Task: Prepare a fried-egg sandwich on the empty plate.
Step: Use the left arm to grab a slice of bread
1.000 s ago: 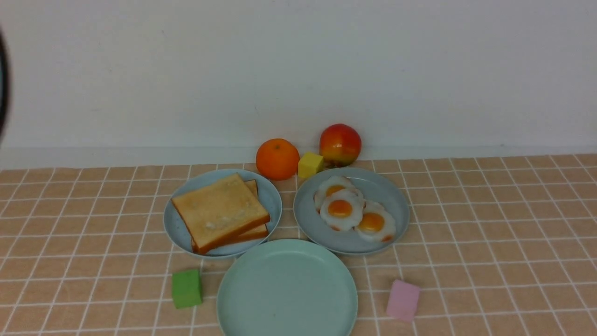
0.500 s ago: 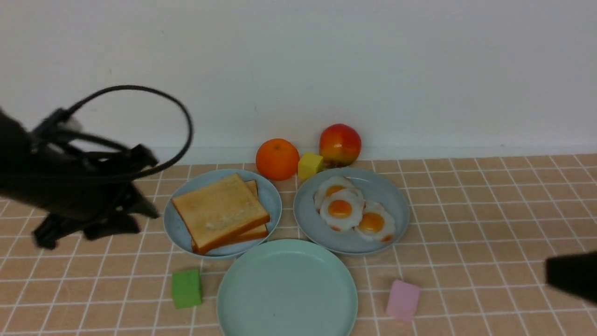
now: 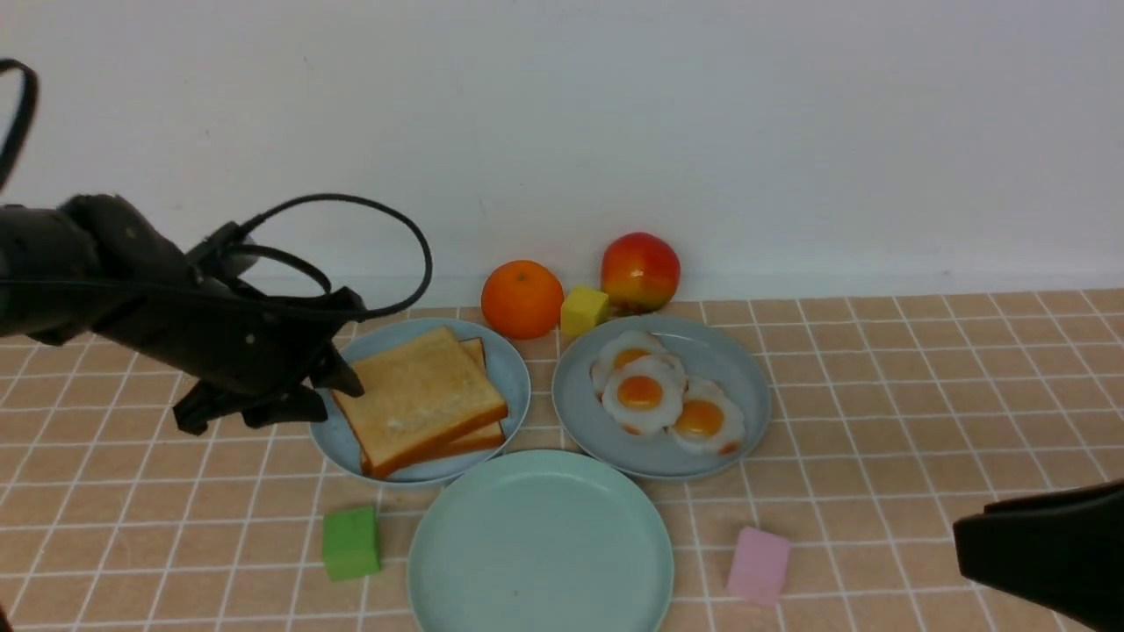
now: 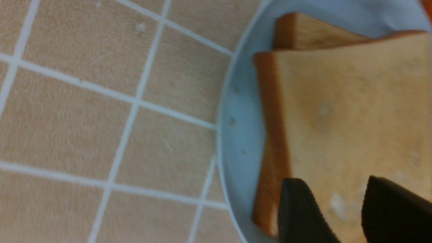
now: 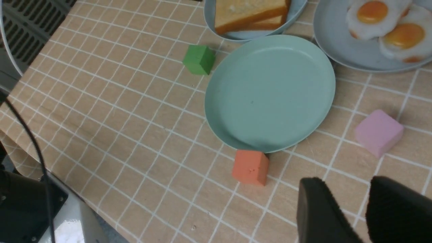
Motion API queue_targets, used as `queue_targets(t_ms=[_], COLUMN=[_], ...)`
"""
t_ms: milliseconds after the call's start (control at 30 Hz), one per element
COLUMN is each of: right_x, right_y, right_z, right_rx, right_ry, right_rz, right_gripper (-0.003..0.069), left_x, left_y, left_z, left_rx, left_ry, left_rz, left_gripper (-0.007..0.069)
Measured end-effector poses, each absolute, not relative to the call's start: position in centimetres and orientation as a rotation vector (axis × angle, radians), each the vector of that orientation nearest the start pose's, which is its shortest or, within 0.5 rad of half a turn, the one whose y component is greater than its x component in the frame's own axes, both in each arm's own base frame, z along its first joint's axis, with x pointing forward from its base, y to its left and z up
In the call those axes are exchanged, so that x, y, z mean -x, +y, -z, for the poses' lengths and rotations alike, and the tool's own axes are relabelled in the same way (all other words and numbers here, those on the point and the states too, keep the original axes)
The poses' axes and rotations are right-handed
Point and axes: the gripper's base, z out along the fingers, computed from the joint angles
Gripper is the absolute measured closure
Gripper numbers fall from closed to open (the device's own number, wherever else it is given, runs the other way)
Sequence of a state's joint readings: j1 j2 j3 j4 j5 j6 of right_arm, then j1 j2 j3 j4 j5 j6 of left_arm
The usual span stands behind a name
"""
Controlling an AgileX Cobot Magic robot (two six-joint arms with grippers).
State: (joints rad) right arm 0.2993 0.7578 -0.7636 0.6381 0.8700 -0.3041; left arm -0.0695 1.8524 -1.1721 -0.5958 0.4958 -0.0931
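Note:
The empty plate (image 3: 540,544), mint green, lies bare at the front centre, also seen in the right wrist view (image 5: 270,94). Two toast slices (image 3: 417,395) are stacked on a light blue plate (image 3: 514,373) behind it to the left. Three fried eggs (image 3: 641,392) lie on a grey-blue plate (image 3: 742,369) to the right. My left gripper (image 3: 325,395) hovers at the toast's left edge; in the left wrist view the left gripper (image 4: 334,180) is open over the top toast slice (image 4: 344,108). My right gripper (image 5: 347,180) is open and empty above the cloth at the front right.
An orange (image 3: 522,298), a yellow cube (image 3: 583,310) and an apple (image 3: 640,270) stand by the back wall. A green cube (image 3: 351,542) and a pink cube (image 3: 758,564) flank the mint plate. An orange-red cube (image 5: 250,167) touches its near rim. The right arm's dark body (image 3: 1045,553) fills the lower right corner.
My left arm has swung in from the left to the toast plate's edge. The right arm has come further into view at the lower right.

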Motion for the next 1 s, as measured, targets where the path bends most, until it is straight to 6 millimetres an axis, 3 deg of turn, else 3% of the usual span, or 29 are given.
queue_targets(t_ms=[333, 500, 833, 1000], right_x=[-11.3, -11.4, -11.3, -11.3], right_y=[7.9, 7.9, 7.9, 7.9], right_z=[-34.0, -33.9, -33.9, -33.9], right_rx=[0.444, 0.444, 0.446, 0.446], right_ry=[2.229, 2.23, 2.232, 2.232], right_rz=[-0.773, -0.774, -0.774, -0.774], right_gripper=[0.0419, 0.0419, 0.0419, 0.0419], left_x=[-39.1, -39.2, -39.2, -38.8], left_y=[-5.1, -5.1, -5.1, -5.0], left_z=[-15.8, -15.8, -16.1, -18.2], left_rx=[0.712, 0.716, 0.715, 0.638], left_ry=[2.579, 2.576, 2.566, 2.536], left_rz=[0.593, 0.598, 0.603, 0.595], left_gripper=[0.0328, 0.0354, 0.0597, 0.0622])
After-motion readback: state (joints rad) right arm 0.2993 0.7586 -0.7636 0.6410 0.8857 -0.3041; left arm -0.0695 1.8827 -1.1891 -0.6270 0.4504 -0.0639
